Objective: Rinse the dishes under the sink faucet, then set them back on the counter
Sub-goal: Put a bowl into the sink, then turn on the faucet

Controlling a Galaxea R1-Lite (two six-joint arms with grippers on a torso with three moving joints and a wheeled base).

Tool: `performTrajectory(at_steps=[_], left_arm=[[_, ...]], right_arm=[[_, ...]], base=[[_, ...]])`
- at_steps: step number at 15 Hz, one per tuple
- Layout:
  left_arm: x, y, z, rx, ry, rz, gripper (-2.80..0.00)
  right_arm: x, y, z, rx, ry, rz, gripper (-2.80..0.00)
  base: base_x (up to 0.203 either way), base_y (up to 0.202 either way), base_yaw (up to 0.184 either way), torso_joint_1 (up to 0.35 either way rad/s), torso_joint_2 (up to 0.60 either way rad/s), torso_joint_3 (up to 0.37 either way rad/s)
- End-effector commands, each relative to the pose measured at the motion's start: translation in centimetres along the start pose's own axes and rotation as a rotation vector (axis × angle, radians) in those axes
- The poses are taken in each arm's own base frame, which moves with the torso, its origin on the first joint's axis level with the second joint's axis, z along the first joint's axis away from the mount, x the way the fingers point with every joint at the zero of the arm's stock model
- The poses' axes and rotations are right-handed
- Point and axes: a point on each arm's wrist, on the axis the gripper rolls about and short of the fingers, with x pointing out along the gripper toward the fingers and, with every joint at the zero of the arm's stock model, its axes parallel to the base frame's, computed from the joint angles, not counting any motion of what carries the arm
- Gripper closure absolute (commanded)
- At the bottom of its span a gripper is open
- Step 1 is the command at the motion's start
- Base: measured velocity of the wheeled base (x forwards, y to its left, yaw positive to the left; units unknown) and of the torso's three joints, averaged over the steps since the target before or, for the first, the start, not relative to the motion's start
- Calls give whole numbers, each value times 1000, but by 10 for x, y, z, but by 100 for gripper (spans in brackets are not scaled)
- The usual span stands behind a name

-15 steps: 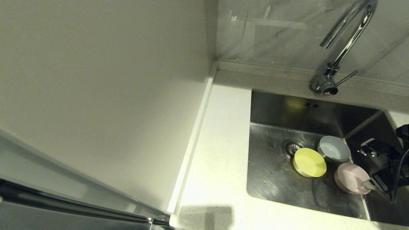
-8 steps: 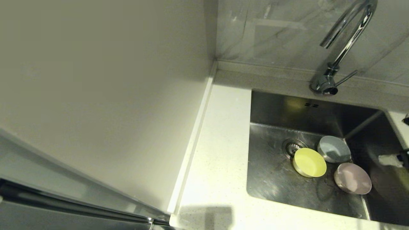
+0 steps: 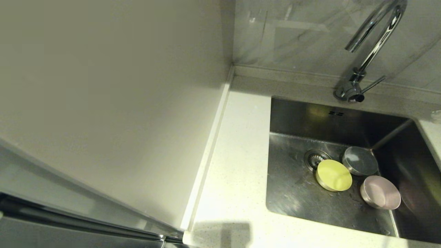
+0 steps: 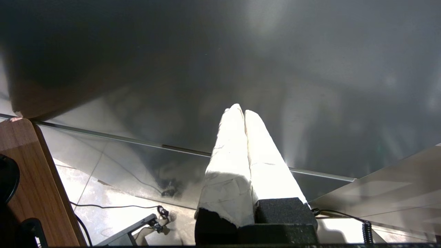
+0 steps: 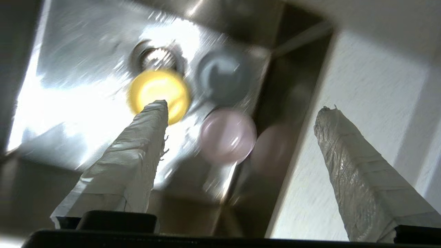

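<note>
Head view first: all three dishes sit on the floor of the rectangular brushed stainless steel sink (image 3: 293, 193), towards its right wall. The small round yellow-green bowl (image 3: 334, 175) lies just beside the round strainer drain (image 3: 314, 158), the pale grey-blue bowl (image 3: 360, 161) nearer the back wall, the pale pink bowl (image 3: 380, 192) nearest the front right corner. They are round, so no long axis to speak of; whether mouths face up or down I cannot tell from here. The tall chrome gooseneck faucet (image 3: 373, 31) rises from the back rim, spout curving out over the basin; no water visible. The white speckled stone table (image 3: 234, 165) carries no bowl on the strip in view. No arm shows here.

Left wrist view: the left end effector (image 4: 241, 113) is parked away from the sink, its white-wrapped fingers pressed together on nothing.

Right wrist view: the right end effector (image 5: 241, 106) hangs above the sink's right edge, fingers spread wide and empty, the three bowls below, blurred.

My read: nothing is back on the table yet, and whether any rinsing is done I can't say, so every bowl is left to lift out.
</note>
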Motion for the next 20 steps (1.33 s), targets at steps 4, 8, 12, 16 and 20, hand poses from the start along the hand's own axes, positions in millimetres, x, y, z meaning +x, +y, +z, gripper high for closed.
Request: performTrajectory(at_steps=[4, 8, 12, 16, 20], left_arm=[[0, 0, -1, -1, 3, 1, 0], [0, 0, -1, -1, 3, 1, 0], [0, 0, -1, -1, 3, 1, 0], [0, 0, -1, -1, 3, 2, 0], [0, 0, -1, -1, 3, 1, 0]], right_arm=[[-14, -4, 26, 15, -12, 46, -280], [-26, -2, 36, 46, 26, 95, -280], [-18, 0, 37, 43, 39, 114, -280], [-2, 7, 51, 54, -34, 110, -280], [8, 15, 58, 52, -55, 89, -280]], base=[[0, 0, 0, 0, 0, 0], [0, 0, 0, 0, 0, 0], [0, 0, 0, 0, 0, 0], [0, 0, 0, 0, 0, 0], [0, 0, 0, 0, 0, 0]])
